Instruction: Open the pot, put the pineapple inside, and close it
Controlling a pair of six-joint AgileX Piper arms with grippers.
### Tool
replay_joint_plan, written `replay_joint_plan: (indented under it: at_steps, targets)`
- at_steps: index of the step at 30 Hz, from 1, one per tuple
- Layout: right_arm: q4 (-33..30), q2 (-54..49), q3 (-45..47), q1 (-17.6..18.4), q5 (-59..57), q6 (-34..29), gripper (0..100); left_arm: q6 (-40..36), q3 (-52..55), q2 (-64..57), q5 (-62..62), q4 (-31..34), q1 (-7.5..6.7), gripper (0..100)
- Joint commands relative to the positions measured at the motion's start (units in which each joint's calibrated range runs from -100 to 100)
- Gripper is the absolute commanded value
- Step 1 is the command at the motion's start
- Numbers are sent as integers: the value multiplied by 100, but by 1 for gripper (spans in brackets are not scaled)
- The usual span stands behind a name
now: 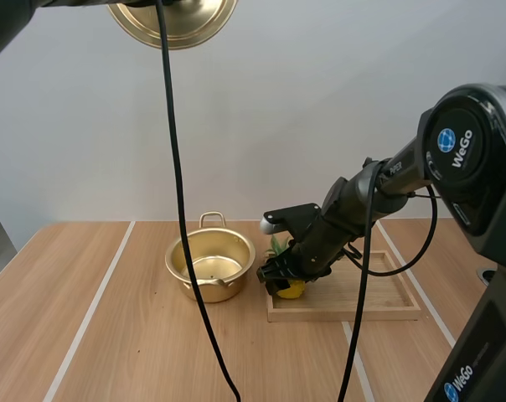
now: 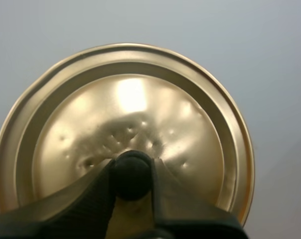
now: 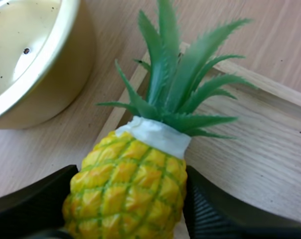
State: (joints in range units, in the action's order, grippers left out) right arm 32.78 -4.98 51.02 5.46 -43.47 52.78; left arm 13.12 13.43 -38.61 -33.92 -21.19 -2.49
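While the right gripper (image 3: 129, 199) pinches the yellow plastic pineapple (image 3: 133, 159) by its body between both black fingers, green leaves pointing away from the palm, the fruit is at the corner of the shallow wooden tray (image 3: 260, 149). Just beyond the fingertips stands the open golden metal pot (image 1: 209, 266) on the wooden table (image 1: 102, 335). High above, the left gripper (image 2: 132, 169) clamps the black knob (image 2: 133, 179) of the round golden lid (image 2: 125, 109), well apart from the pot.
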Motion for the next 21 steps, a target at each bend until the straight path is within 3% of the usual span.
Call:
replay_joint_plan:
  at_steps: [1,8,21]
  targets:
    - [-6,-9,-1,8,63,234,0,-28,-29,-15,199,-86,-7,0]
    - [-56,-201,-16,8,627,244,0,-28,-29,-15,199,-86,-7,0]
    - [-88,-1143,-965,8,450,244,0,-28,-29,-15,199,-86,-7,0]
